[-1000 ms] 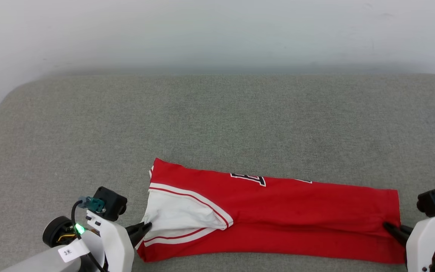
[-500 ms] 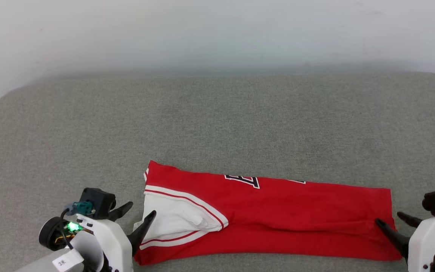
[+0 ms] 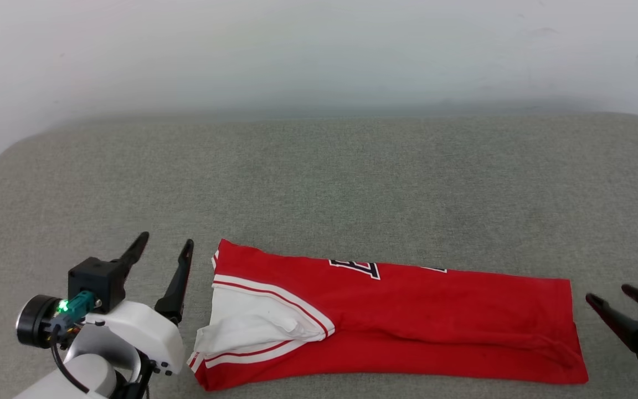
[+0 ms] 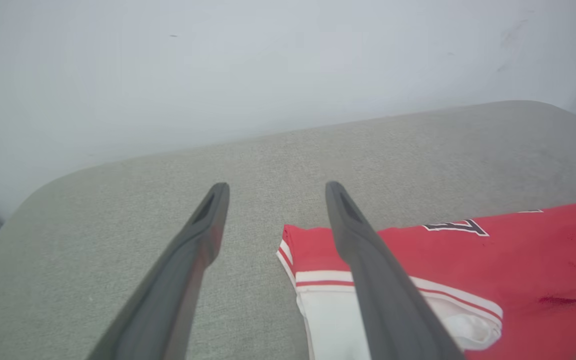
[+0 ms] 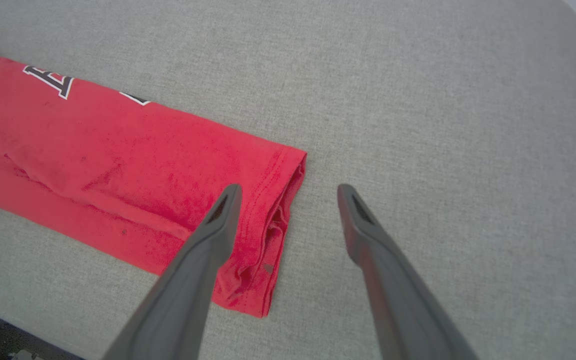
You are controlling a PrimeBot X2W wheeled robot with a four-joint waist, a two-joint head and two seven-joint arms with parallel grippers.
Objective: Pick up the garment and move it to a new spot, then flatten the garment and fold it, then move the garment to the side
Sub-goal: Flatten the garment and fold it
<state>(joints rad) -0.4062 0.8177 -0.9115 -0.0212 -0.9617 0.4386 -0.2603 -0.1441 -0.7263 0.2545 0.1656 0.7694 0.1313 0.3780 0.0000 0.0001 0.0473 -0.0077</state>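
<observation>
Here: garment [image 3: 407,316] between left fingers [image 3: 178,277] and right fingers [image 3: 612,320], both spread.

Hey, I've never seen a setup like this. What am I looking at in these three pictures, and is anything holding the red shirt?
This is a two-armed robot at a grey padded surface. The wide picture comes from a camera on its head, looking down. The other two come from cameras on its wrists, each looking along that arm's two dark fingers. Each finger pair is a claw: the left claw sits beside the sleeve end of the red jersey, the right claw beside the hem end. The jersey lies folded into a long strip, a white sleeve showing on top. Both claws are open and hold nothing.
</observation>
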